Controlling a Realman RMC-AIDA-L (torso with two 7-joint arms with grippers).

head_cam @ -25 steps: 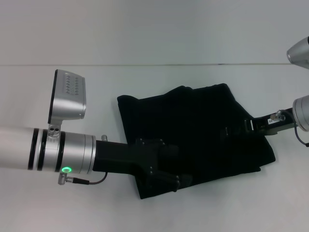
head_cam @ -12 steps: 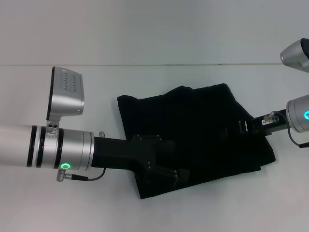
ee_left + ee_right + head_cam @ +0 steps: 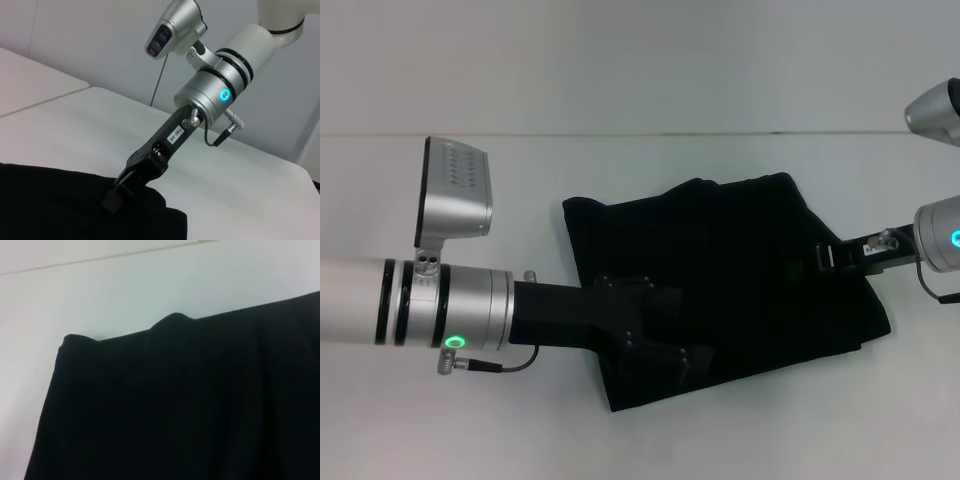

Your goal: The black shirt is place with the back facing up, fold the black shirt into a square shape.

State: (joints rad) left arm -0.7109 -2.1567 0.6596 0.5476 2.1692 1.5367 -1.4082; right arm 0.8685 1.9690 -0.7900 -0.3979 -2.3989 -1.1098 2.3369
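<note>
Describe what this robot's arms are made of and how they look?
Both arms are silver-and-white tubes with black rings and glowing status lights, ending in black grippers. The left gripper trails a thin cable; a silver perforated camera box sits on its wrist. The right gripper carries a small white label.

One black shirt (image 3: 720, 270) lies on one white worktop (image 3: 470, 420). Two arms of mine reach over it, each ending in one hand: my left hand (image 3: 695, 362) at about seven o'clock of the shirt, my right hand (image 3: 798, 268) at about three o'clock. Nothing else to count.
</note>
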